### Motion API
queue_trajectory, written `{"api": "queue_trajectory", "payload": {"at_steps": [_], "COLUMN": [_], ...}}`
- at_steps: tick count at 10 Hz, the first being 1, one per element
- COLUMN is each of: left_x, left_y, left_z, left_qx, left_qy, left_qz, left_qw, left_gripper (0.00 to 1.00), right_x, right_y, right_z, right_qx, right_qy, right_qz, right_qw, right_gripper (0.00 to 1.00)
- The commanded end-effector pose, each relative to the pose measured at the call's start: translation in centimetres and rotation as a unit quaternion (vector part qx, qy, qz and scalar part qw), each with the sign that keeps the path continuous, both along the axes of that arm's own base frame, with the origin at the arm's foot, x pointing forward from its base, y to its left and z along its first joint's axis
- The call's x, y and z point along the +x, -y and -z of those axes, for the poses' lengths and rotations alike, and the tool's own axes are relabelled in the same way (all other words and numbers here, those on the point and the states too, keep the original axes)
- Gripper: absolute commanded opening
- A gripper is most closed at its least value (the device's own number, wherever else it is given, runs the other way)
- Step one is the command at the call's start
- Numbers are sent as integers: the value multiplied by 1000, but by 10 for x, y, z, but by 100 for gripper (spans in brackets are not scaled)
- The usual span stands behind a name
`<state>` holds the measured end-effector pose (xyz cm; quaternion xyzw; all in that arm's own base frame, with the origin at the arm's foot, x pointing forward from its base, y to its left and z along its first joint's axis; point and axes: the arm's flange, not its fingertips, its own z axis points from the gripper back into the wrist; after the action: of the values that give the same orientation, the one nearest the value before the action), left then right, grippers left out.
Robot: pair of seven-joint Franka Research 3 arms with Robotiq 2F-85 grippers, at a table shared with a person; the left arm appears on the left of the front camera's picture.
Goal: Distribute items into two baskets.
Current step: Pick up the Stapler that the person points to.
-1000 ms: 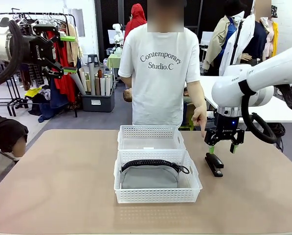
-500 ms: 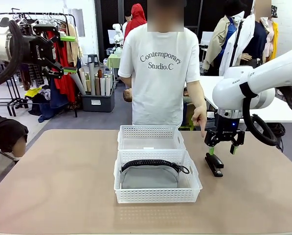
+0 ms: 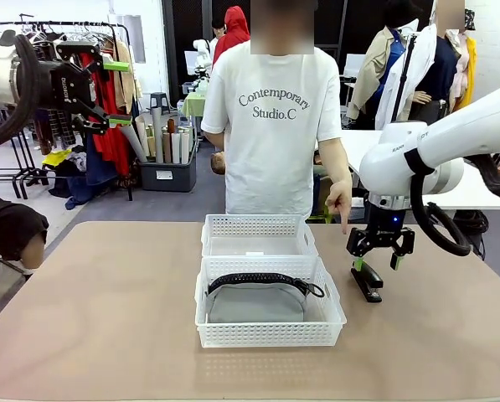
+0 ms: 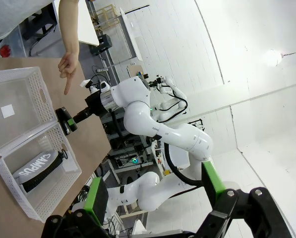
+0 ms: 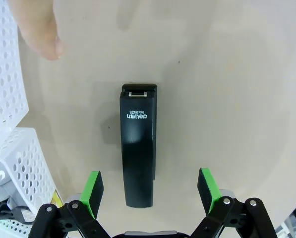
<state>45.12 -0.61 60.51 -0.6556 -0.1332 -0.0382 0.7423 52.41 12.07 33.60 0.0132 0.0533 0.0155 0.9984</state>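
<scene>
Right end effector (image 3: 375, 262) is spread wide and hanging straight over the stapler (image 3: 367, 283), nothing held yet. In the wrist view the green pads (image 5: 92, 191) sit either side of the stapler's (image 5: 138, 148) long body, so the line-up looks good to me. The stapler lies flat on the counter (image 3: 107, 318), just to the right of the near basket (image 3: 270, 335), which already has the pouch (image 3: 256, 303) in it. The far basket (image 3: 258, 224) has no item in it. The person's hand (image 3: 340, 201) points down right beside the spot.

On handling, my guess is that it's small, rigid and a bit dense for its size, with a smooth black shell that could slip. I'd pinch it across the narrow sides around mid-length. I wouldn't squeeze top to bottom, since the hinged arm would just give. It sits low, so the pads need to get almost down to the counter.

Compared with a second ago, the right end effector has dropped and slid a touch toward the baskets, closer over the stapler. The stapler, pouch and baskets haven't budged. The left end effector (image 3: 117, 92) is still parked up high, pads apart
</scene>
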Motion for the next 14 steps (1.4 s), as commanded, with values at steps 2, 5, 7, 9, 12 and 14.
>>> {"api": "queue_trajectory", "payload": {"at_steps": [2,5,7,9,12,14], "left_x": [-1,-1,-1,-1,-1,-1], "left_y": [1,1,1,1,1,1], "left_z": [-2,-2,-2,-2,-2,-2], "left_qx": [-3,-3,-3,-3,-3,-3], "left_qy": [-2,-2,-2,-2,-2,-2], "left_qz": [-3,-3,-3,-3,-3,-3], "left_qw": [1000,1000,1000,1000,1000,1000], "left_gripper": [100,100,100,100,100,100], "right_x": [1,-5,-12,-14,-17,-19], "right_y": [-12,-15,-14,-16,-18,-19], "right_z": [12,13,10,10,8,7], "right_qx": [-25,-28,-46,-49,-51,-51], "right_qy": [3,-4,-10,-10,-12,-11], "right_qz": [18,40,30,33,33,32], "right_qw": [1000,999,998,998,998,998], "right_gripper": [100,100,87,47,0,0]}}
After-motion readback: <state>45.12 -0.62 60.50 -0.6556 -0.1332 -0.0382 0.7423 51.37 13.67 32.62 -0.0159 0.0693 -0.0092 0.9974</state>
